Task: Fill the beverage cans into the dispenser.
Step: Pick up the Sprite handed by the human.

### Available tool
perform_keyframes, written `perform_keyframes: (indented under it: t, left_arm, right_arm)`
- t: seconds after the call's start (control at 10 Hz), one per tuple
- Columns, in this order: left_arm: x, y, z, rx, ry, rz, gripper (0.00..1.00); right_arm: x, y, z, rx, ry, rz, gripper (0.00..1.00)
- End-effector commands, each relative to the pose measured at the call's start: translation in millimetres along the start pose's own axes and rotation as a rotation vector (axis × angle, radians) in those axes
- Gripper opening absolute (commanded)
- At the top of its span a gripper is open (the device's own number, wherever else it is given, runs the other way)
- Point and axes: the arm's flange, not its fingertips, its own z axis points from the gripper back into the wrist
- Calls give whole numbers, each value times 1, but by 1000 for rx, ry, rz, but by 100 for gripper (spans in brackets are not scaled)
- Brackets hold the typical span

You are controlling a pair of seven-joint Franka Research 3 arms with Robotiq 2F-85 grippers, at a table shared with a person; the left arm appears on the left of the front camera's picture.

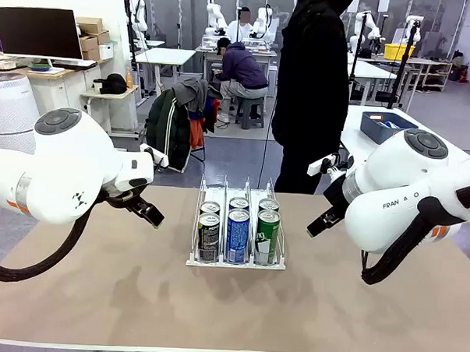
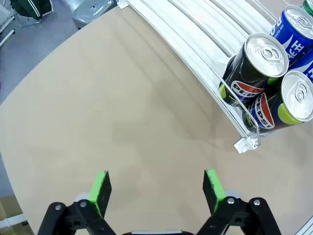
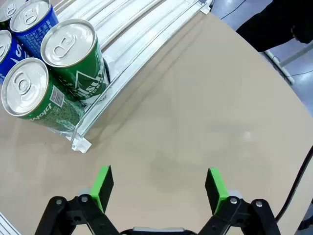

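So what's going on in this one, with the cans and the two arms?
The white dispenser on the table holds six cans, two per lane: black Pepsi cans on the left, blue cans in the middle, green cans on the right. Neither arm is handling anything. The left pincer and right pincer hang open and empty, one at each side of the dispenser. A person stands at the far side.
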Motion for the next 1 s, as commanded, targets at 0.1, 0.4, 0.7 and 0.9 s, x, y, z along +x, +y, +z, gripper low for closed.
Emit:
perform_keyframes:
  t: [0.1,0.4,0.7,0.9]
  left_arm:
    - [0,0,0,0,0,0,100]
    - [0,0,0,0,0,0,100]
    - [0,0,0,0,0,0,100]
    - [0,0,0,0,0,0,100]
  right_arm:
    - [0,0,0,0,0,0,100]
    - [0,0,0,0,0,0,100]
    - [0,0,0,0,0,0,100]
    - [0,0,0,0,0,0,100]
